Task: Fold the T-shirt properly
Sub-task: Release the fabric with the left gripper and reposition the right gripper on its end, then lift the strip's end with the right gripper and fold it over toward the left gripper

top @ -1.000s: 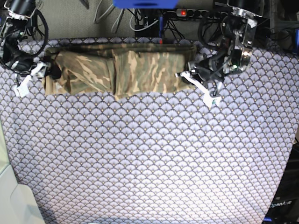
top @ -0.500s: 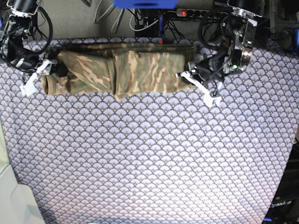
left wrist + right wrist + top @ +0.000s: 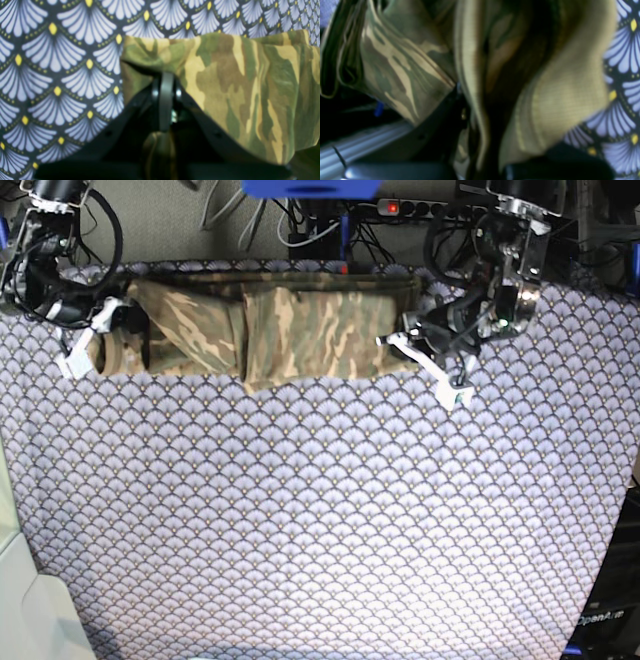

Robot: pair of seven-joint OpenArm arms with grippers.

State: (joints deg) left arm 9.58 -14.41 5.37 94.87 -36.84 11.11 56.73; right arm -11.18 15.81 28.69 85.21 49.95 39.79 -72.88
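Note:
The camouflage T-shirt lies folded as a long strip along the far edge of the tablecloth. My right gripper, at the base view's left, is shut on the shirt's left end, which is lifted and curled over. In the right wrist view the bunched cloth fills the frame around the jaws. My left gripper, at the base view's right, is at the shirt's right end. In the left wrist view its finger runs under the shirt's edge, with cloth between the jaws.
Cables and a power strip lie behind the table's far edge, with a blue object above the shirt. A white surface sits at the front left corner. The black table edge shows at the front right.
My right gripper has moved toward the shirt's middle with the shirt's left end, curling that end inward. The left arm and the shirt's right end have not moved.

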